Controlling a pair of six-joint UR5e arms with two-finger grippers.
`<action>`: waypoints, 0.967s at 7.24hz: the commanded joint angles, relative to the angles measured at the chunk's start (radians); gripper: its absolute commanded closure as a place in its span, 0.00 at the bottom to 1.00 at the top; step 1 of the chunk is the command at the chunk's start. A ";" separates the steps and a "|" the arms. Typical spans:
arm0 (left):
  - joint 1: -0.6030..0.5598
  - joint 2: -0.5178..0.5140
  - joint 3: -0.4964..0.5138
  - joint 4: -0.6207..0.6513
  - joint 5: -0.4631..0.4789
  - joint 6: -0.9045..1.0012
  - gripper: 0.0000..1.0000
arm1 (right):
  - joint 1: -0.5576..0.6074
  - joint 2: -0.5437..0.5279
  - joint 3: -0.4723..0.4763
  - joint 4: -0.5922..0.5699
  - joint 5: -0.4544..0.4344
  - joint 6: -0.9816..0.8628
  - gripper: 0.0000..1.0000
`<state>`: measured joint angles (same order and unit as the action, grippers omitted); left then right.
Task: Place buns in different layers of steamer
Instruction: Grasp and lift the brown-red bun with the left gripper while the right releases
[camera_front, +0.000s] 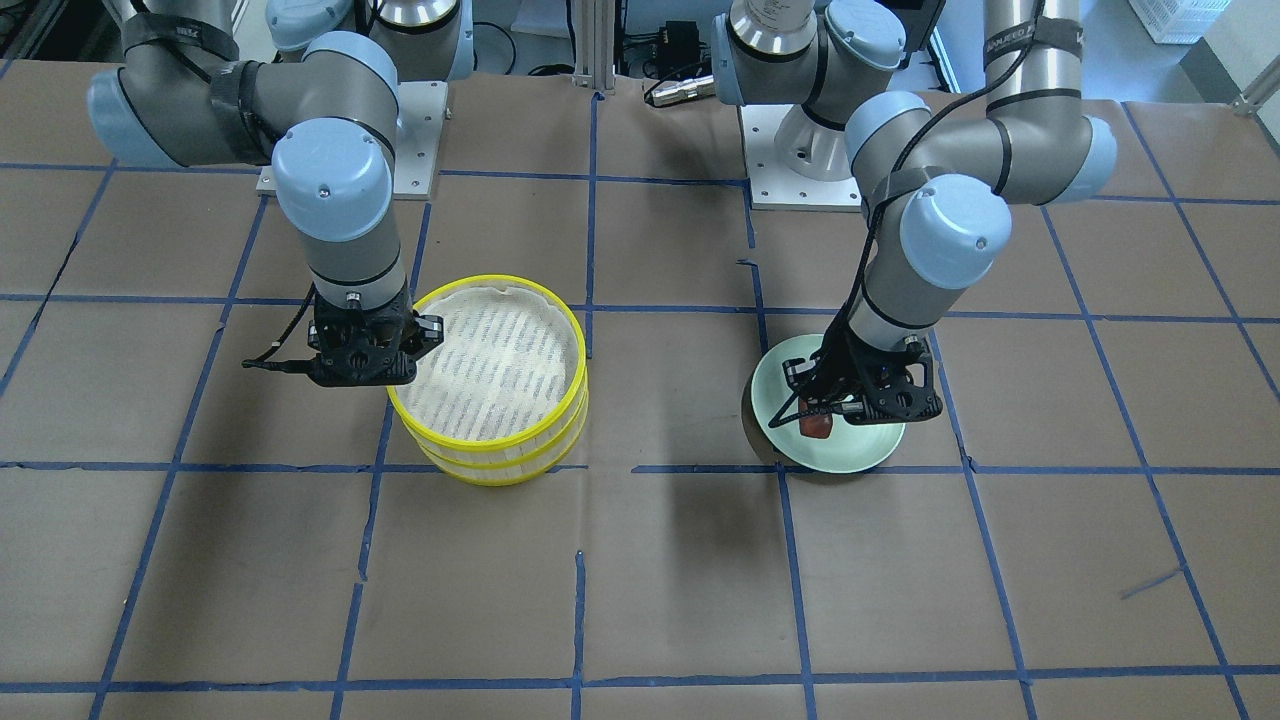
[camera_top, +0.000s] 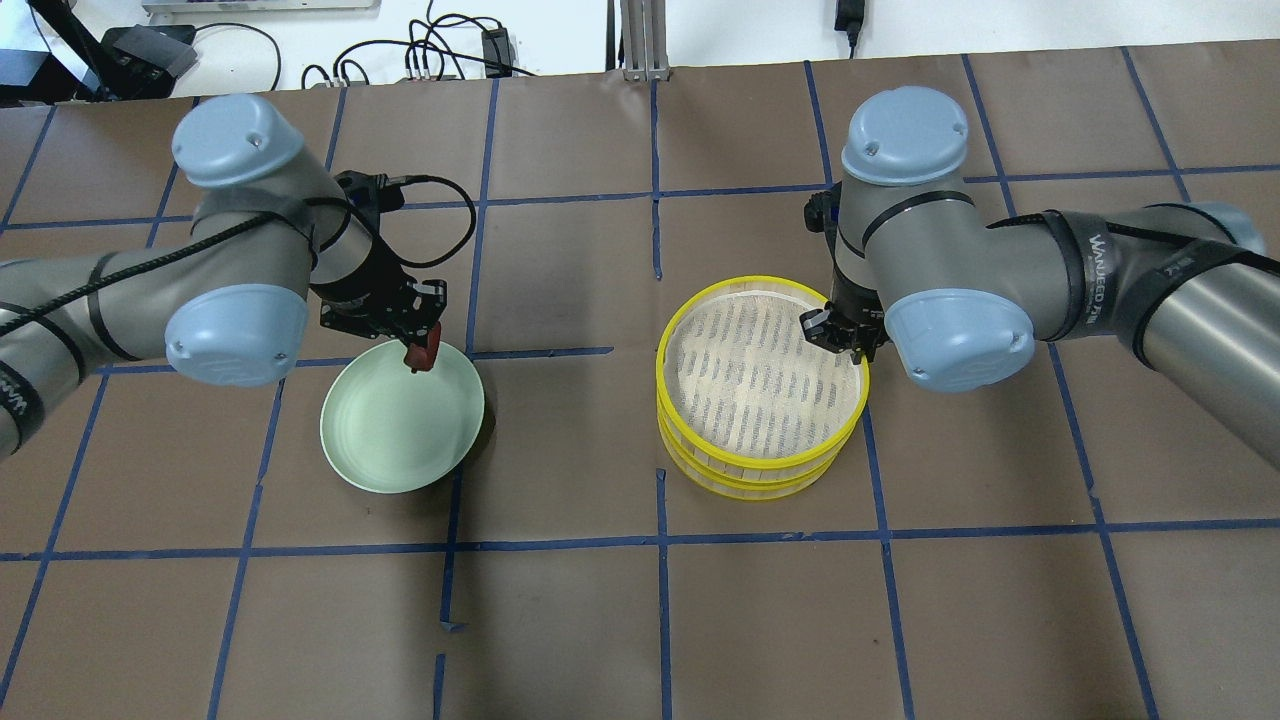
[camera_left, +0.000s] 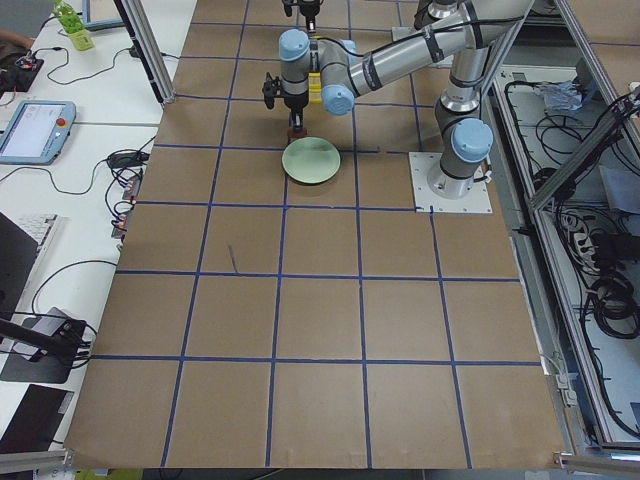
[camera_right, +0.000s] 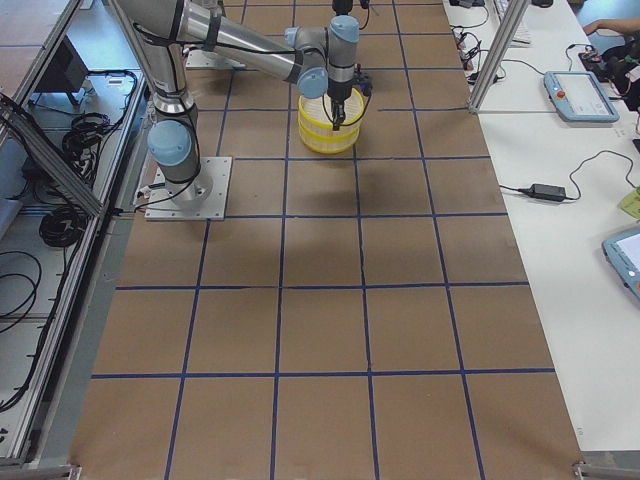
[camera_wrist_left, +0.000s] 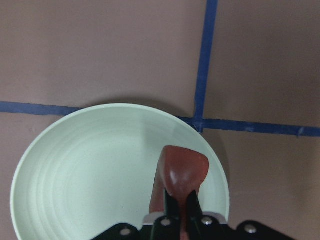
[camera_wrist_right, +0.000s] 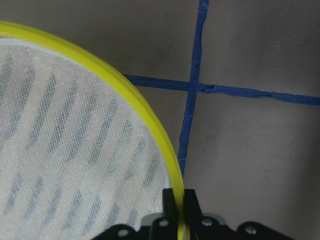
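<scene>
My left gripper (camera_top: 422, 350) is shut on the reddish-brown bun (camera_top: 425, 357) and holds it over the far edge of the pale green plate (camera_top: 390, 430). The left wrist view shows the bun (camera_wrist_left: 182, 167) pinched between the fingers above the plate (camera_wrist_left: 90, 170). The two steamer layers (camera_top: 760, 385) stand stacked, with yellow rims and a white mesh floor. My right gripper (camera_top: 848, 340) is shut on the top layer's yellow rim (camera_wrist_right: 125, 95) at its right side. The top layer's floor is bare. The white bun is not in view.
The table is brown paper with a blue tape grid (camera_top: 660, 540). The plate (camera_front: 860, 450) and the steamer stack (camera_front: 500, 465) stand about one grid square apart. Both arm bases (camera_front: 800, 150) sit at the robot's edge.
</scene>
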<state>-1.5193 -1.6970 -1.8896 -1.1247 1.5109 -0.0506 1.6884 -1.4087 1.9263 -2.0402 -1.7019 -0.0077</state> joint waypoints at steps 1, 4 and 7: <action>-0.068 0.040 0.099 -0.124 -0.012 -0.103 1.00 | 0.007 0.001 0.011 -0.006 -0.013 -0.003 0.91; -0.122 0.037 0.132 -0.124 -0.014 -0.155 1.00 | 0.007 0.004 0.017 -0.006 -0.018 -0.003 0.45; -0.125 0.033 0.135 -0.124 -0.023 -0.158 1.00 | -0.007 -0.001 -0.018 0.000 -0.016 -0.008 0.00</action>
<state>-1.6423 -1.6633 -1.7574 -1.2486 1.4922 -0.2075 1.6918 -1.4052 1.9310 -2.0435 -1.7184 -0.0112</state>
